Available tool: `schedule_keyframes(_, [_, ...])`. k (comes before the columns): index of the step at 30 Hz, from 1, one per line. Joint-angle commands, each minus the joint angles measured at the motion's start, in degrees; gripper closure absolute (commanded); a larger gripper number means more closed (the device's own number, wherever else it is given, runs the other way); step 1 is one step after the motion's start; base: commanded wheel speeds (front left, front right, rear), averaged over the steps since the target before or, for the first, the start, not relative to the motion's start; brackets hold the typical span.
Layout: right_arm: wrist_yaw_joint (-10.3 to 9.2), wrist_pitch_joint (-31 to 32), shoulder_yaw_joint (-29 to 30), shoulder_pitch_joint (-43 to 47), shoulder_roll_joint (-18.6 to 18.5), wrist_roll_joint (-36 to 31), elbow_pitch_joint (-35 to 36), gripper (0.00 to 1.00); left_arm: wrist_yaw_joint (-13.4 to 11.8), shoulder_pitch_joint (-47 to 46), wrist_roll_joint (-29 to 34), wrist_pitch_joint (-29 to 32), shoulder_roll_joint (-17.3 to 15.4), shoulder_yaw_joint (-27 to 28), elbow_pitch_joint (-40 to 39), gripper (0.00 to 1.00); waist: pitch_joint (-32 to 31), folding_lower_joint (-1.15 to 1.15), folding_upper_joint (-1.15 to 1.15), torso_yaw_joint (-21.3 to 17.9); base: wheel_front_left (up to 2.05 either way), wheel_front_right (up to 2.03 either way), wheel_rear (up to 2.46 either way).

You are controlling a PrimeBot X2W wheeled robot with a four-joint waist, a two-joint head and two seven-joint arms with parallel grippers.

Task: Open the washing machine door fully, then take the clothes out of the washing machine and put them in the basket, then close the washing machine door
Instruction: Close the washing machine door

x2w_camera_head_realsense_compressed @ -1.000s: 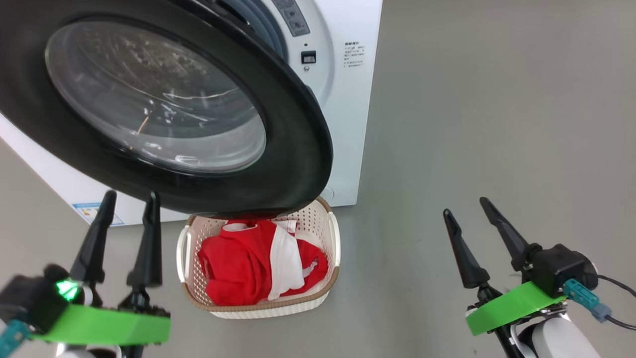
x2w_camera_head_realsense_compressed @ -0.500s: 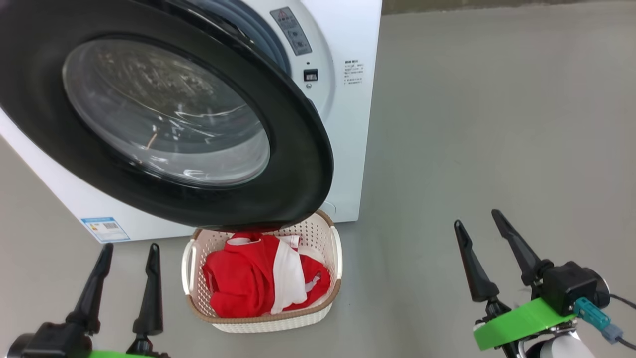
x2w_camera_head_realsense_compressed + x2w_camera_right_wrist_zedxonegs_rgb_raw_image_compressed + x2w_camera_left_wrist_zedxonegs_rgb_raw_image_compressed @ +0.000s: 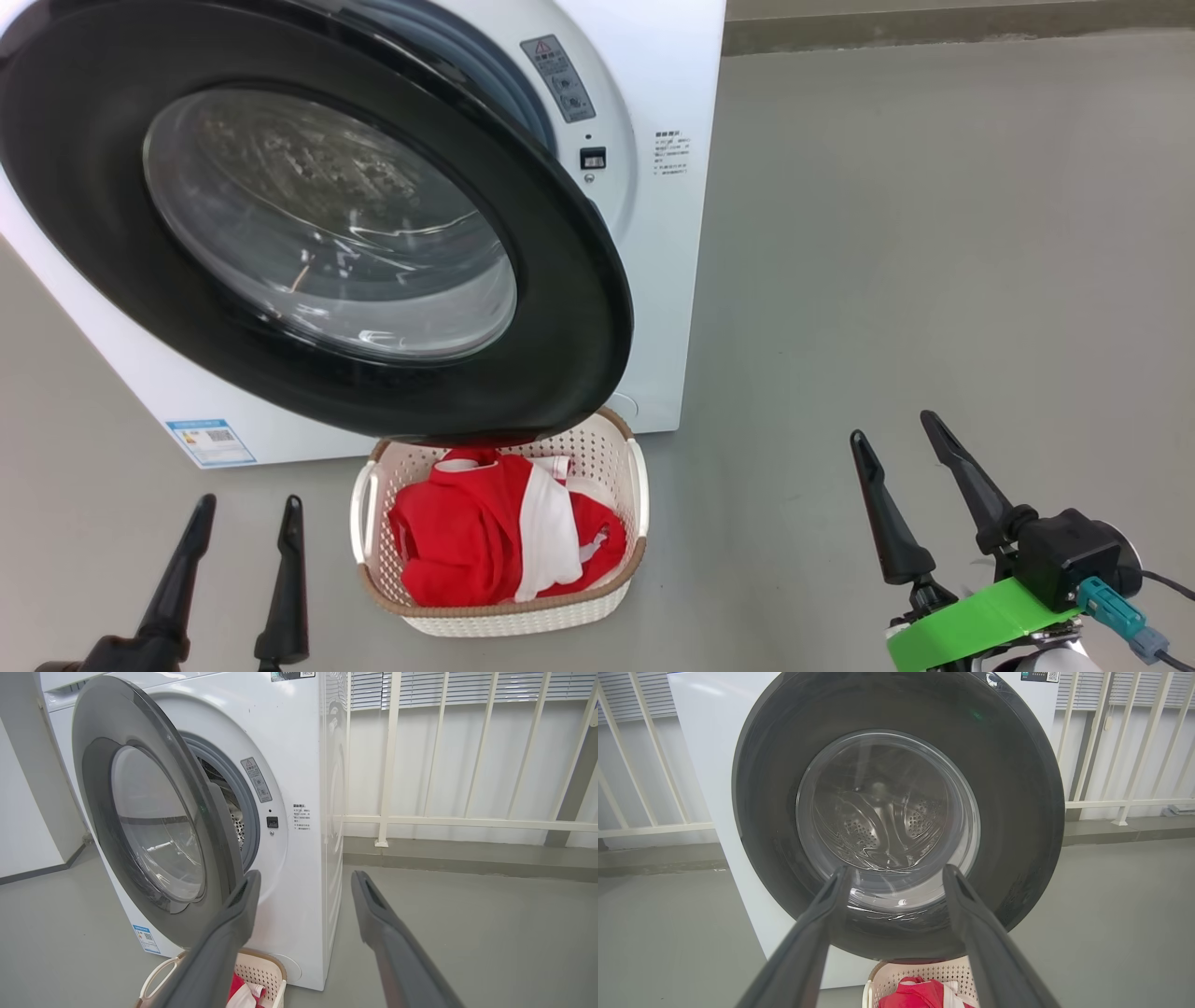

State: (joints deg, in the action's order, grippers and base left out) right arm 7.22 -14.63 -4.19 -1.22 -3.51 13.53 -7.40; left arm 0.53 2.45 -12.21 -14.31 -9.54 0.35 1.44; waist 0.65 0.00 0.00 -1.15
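head: clothes (image 3: 467, 551) in basket (image 3: 638, 485) under ajar door (image 3: 560, 308); left hand (image 3: 249, 501), right hand (image 3: 890, 425) spread, empty | left wrist: hand faces door glass | right wrist: door well off washer (image 3: 303, 742); risk: glancing push on glossy rim may leave it unlatched

place: laundry area | washing machine (image 3: 674, 280), grey floor (image 3: 934, 280), white railing (image 3: 390, 765)

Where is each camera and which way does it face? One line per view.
Head view: on the head, looking down at washing machine door, basket; left hand, right hand show.
Left wrist view: left wrist, squarely facing the door glass; own fingers.
Right wrist view: right wrist, facing the door's edge and washing machine; own fingers.
Shared: all three see door and basket.
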Motion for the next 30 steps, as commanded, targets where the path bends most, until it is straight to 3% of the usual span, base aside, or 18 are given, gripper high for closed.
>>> schedule_keyframes(1, [0.26,-0.4,-1.2,-0.8,-0.2,-0.5,1.7,0.00,0.3,-0.9,0.6,-0.7,-0.4,2.5,-1.1,0.00,-0.1,0.00,0.00,-0.1,0.00,0.00,0.00])
schedule_keyframes(15, [0.26,-0.4,-1.7,-0.7,0.0,-0.3,1.3,0.03,2.3,-1.1,3.3,-0.7,1.2,3.7,-0.1,0.00,-0.2,0.00,0.00,0.4,0.00,0.00,0.00])
schedule_keyframes(17, [0.26,-0.4,-2.2,-0.8,0.0,0.1,0.6,0.51,2.5,-1.3,3.5,-0.7,1.4,3.7,0.0,0.00,-0.2,0.00,0.00,0.7,0.00,0.00,0.00])
schedule_keyframes(18, [0.26,-0.4,-2.5,-1.0,-0.3,0.0,0.1,0.60,2.7,-1.4,3.5,-0.7,1.6,3.7,0.0,0.00,-0.1,0.00,0.00,1.1,0.00,0.00,0.00])
schedule_keyframes(21, [0.26,-0.4,-3.2,-1.9,-0.9,0.1,-1.0,1.00,3.2,-1.7,3.6,-0.7,2.1,3.5,-0.1,0.00,0.2,0.00,0.00,2.2,0.00,0.00,0.00])
schedule_keyframes(30, [0.26,-0.4,-6.2,-8.3,-1.8,1.9,-9.1,1.00,4.1,-2.8,4.0,-0.7,3.4,3.0,-0.7,0.00,2.0,0.00,0.00,6.5,0.00,0.00,0.00])
